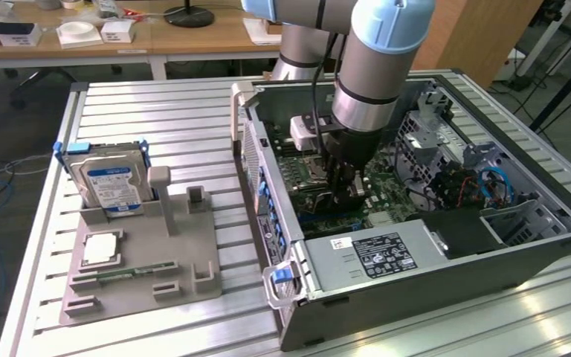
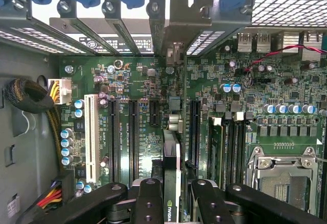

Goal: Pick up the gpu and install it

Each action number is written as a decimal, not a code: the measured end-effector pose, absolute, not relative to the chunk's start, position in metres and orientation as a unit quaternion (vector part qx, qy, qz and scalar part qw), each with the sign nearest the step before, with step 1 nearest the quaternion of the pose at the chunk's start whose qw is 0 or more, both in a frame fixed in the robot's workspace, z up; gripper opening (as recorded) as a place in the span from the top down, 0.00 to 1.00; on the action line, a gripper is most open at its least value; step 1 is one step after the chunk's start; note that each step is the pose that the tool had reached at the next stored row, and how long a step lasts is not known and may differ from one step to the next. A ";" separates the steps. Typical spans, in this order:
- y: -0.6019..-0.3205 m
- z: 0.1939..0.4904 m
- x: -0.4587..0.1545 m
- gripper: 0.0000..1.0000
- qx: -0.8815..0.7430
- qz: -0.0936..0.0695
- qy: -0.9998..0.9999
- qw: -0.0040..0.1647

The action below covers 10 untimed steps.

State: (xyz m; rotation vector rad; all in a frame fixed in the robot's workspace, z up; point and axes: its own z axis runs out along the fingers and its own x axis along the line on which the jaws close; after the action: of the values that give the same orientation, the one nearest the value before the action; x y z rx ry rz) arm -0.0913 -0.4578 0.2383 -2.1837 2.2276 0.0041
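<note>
gpu (image 2: 171,183) edge-on between the fingers, hand (image 2: 172,196) clamped on it, held upright over the motherboard (image 2: 148,117) between the black expansion slots, bracket end toward the rear slot covers (image 2: 117,30). Can't tell if it's seated. In the exterior view the arm (image 1: 370,67) reaches down into the open PC case (image 1: 523,260). Hard drive (image 1: 110,186) stands in the grey holder (image 1: 142,286) on the surface (image 1: 166,119), well apart.

Seen edge-on between the gripper (image 2: 171,193) fingers, gpu (image 2: 172,183) cut off at six o'clock; hidden behind the arm in the exterior view. Motherboard (image 2: 143,112) print too small to read
</note>
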 end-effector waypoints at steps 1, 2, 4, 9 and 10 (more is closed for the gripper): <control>-0.458 0.238 -0.091 0.74 -0.700 0.001 0.714 0.011; -0.458 0.238 -0.091 0.74 -0.700 0.001 0.714 0.011; -0.458 0.237 -0.091 0.74 -0.700 0.001 0.714 0.011; -0.458 0.236 -0.091 0.74 -0.700 0.001 0.714 0.011; -0.458 0.236 -0.091 0.74 -0.700 0.001 0.714 0.011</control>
State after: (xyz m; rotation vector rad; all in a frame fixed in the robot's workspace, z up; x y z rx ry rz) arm -0.0913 -0.4578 0.2357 -2.1837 2.2277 0.0040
